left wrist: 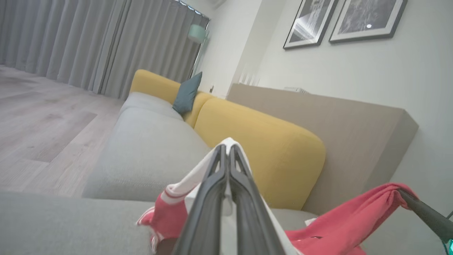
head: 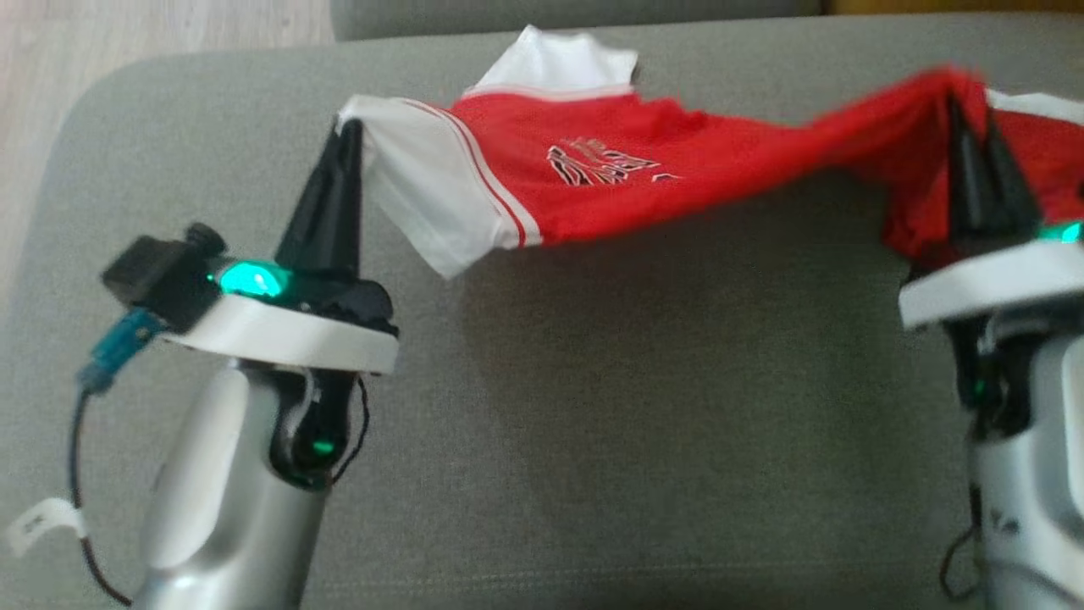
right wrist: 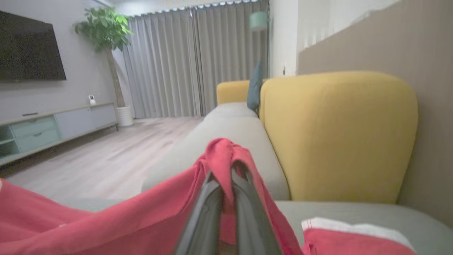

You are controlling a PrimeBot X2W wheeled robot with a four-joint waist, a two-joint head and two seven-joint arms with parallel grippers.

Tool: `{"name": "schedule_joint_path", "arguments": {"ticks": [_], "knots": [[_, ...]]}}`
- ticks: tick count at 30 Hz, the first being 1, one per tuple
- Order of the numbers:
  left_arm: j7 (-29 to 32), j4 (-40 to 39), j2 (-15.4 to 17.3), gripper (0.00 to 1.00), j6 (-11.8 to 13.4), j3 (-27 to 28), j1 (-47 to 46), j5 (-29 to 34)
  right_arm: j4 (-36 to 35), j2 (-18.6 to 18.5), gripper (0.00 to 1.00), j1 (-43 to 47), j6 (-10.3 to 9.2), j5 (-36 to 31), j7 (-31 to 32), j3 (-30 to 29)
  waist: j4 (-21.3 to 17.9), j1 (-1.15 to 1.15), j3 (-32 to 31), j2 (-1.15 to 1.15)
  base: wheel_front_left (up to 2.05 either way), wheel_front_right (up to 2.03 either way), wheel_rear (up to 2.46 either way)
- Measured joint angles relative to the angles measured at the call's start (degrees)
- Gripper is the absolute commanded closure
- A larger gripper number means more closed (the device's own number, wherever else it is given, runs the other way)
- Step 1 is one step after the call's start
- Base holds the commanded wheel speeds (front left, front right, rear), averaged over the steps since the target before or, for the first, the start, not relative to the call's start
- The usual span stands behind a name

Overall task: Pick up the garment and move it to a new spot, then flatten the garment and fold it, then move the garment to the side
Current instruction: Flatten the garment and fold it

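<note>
The garment [head: 610,169] is a red shirt with white sleeves and a printed chest logo, stretched in the air above the grey sofa seat [head: 644,407]. My left gripper [head: 351,127] is shut on the white sleeve at the shirt's left end. My right gripper [head: 970,106] is shut on the red cloth at its right end, and the fabric sags between the two. In the left wrist view the closed left gripper [left wrist: 227,147] pinches white cloth [left wrist: 198,177]. In the right wrist view red fabric [right wrist: 106,219] drapes over the closed right gripper [right wrist: 226,166].
A yellow backrest [left wrist: 269,141] lines the far side of the seat, with a teal cushion [left wrist: 186,92] further along. Wooden floor [left wrist: 42,120] lies off the sofa's left end. A TV cabinet [right wrist: 53,129] and a potted plant [right wrist: 106,32] stand across the room.
</note>
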Motion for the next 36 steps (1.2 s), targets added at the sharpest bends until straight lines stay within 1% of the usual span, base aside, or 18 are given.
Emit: {"name": "schedule_joint_path", "arguments": {"ticks": [3, 7, 11, 15, 16, 18, 21, 24, 28, 31, 32, 34, 36], "knots": [[1.4, -4.1, -0.1, 1.0, 1.3, 1.9, -0.6, -2.1, -1.0, -1.3, 1.0, -4.3, 0.0, 0.9, -0.6, 1.8, -0.1, 0.0, -1.6, 0.0, 0.0, 0.0, 0.0], [3.5, -11.3, -0.5, 1.0, 3.6, 4.5, -2.6, -5.2, -2.5, -1.5, 1.0, -7.1, 0.0, 1.4, -0.8, 3.0, -0.3, 0.0, -3.9, 0.0, 0.0, 0.0, 0.0], [5.5, -18.8, -1.1, 1.0, 7.5, 5.9, -2.0, -7.9, -5.9, -1.5, 1.0, -5.9, 0.0, 1.7, -0.2, 3.0, -0.2, 0.0, -6.3, 0.0, 0.0, 0.0, 0.0], [8.2, -26.8, -1.1, 1.0, 11.0, 6.6, 0.2, -9.5, -12.0, 0.1, 1.0, -1.9, 0.0, 1.2, 2.5, 0.9, 0.3, -0.01, -7.5, 0.0, 0.0, 0.0, 0.0], [8.2, -26.8, -1.1, 1.0, 11.0, 6.6, 0.2, -9.5, -12.0, 0.1, 1.0, -1.9, 0.0, 1.2, 2.5, 0.9, 0.3, -0.01, -7.5, 0.0, 0.0, 0.0, 0.0], [9.9, -29.4, -1.1, 1.0, 12.3, 6.6, 0.6, -9.9, -14.7, 1.0, 1.0, -0.3, 0.0, 0.9, 4.4, -0.3, 0.6, -0.01, -7.2, 0.0, 0.0, 0.0, 0.0], [12.0, -30.7, -0.5, 1.0, 13.2, 6.6, -0.7, -9.4, -17.2, 2.0, 1.0, -0.6, 0.0, 0.2, 7.3, -1.0, 1.0, 0.0, -6.0, 0.0, 0.0, 0.0, 0.0], [14.4, -28.2, 1.0, 1.0, 13.2, 6.8, -4.8, -9.0, -16.5, 2.4, 1.0, -3.5, 0.0, 0.3, 10.1, -1.4, 1.2, -0.01, -4.2, 0.0, 0.0, 0.0, 0.0], [17.2, -19.0, 1.6, 1.0, 13.1, 8.6, -14.8, -11.0, -9.4, 2.4, 1.0, -13.8, 0.0, 0.9, 12.6, -1.5, 1.2, 0.0, -0.4, 0.0, 0.0, 0.0, 0.0], [17.9, -8.9, 3.8, 1.0, 11.6, 9.4, -24.9, -10.9, -0.5, 1.2, 1.0, -24.9, 0.0, -0.6, 12.7, 0.5, 1.2, 0.0, 3.3, 0.0, 0.0, 0.0, 0.0], [17.8, -5.3, 4.7, 1.0, 10.8, 9.4, -28.4, -10.1, 3.2, 1.0, 1.0, -28.9, 0.0, -0.7, 12.2, 0.7, 1.2, 0.01, 4.7, 0.0, 0.0, 0.0, 0.0], [16.9, 1.1, 5.7, 1.0, 9.4, 10.0, -35.3, -9.5, 10.3, -0.3, 1.0, -36.6, 0.0, -1.8, 9.9, 2.1, 1.3, 0.01, 7.3, 0.0, 0.0, 0.0, 0.0], [14.5, 7.4, 6.3, 1.0, 8.2, 10.1, -42.3, -8.0, 17.3, -1.3, 1.0, -44.6, 0.0, -2.9, 6.5, 2.4, 1.4, 0.02, 10.0, 0.0, 0.0, 0.0, 0.0]]}}
